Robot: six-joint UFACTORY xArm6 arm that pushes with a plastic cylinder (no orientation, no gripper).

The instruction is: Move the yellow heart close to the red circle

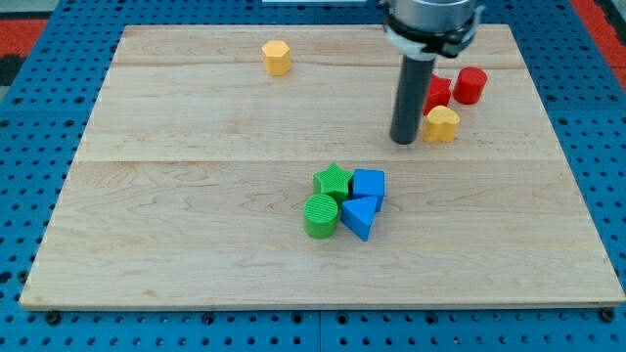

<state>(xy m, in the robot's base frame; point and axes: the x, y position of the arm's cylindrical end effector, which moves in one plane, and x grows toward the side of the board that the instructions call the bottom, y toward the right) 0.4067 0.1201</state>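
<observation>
Your yellow heart [442, 124] sits near the surface's [196, 244] right edge, in the upper right part, and my tip [403, 140] stands just beside it on its left, touching or nearly so. The red circle [470, 85] lies just up and to the right of the heart, toward the top right corner, with a small gap between them. A second red block [436, 93], whose shape you cannot make out because the rod hides part of it, sits right above the heart and left of the circle.

By my judgement the task is almost done: the heart is already near the circle, and only a short nudge to the right and upward would close the gap, if you want them closer.

There is no pincer on this arm, so nothing to report as apart or together; only the rod shows.

No brands, labels or writing can be read anywhere on the surface or blocks.

Well apart, a yellow hexagon [277, 57] rests near the top edge.
</observation>
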